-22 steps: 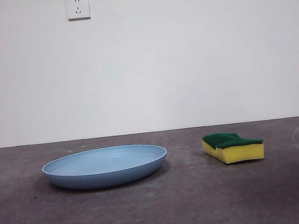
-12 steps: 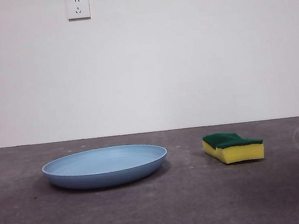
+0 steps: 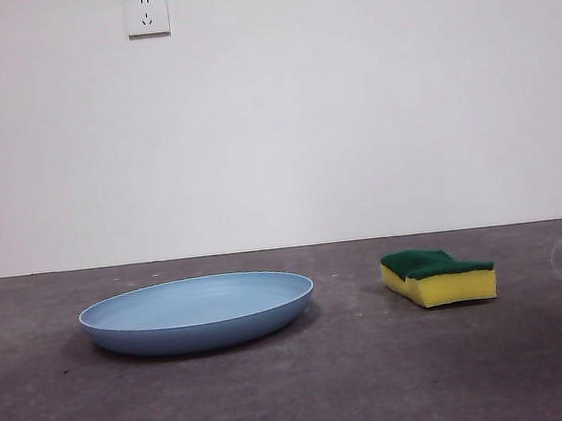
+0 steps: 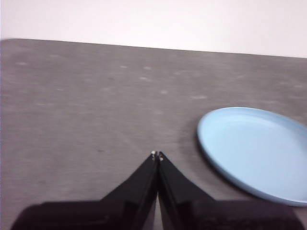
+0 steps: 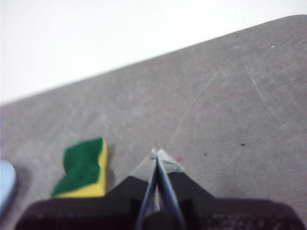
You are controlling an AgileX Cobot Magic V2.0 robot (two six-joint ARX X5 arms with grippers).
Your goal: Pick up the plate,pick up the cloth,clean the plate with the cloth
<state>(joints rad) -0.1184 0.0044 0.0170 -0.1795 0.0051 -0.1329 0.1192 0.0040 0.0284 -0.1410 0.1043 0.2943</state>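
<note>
The light-blue plate [image 3: 197, 313] lies flat on the grey table at centre-left in the front view. The cloth [image 3: 438, 274], a yellow sponge with a dark green top, rests to its right. In the left wrist view my left gripper [image 4: 157, 155] is shut and empty, above bare table with the plate [image 4: 256, 151] off to one side. My right gripper [image 5: 156, 153] is also shut and empty, and the cloth [image 5: 82, 167] sits a short way off beside it. Neither arm shows in the front view.
A white wall with two power sockets [image 3: 147, 13] stands behind the table's far edge. A sliver of the plate [image 5: 5, 184] shows at the border of the right wrist view.
</note>
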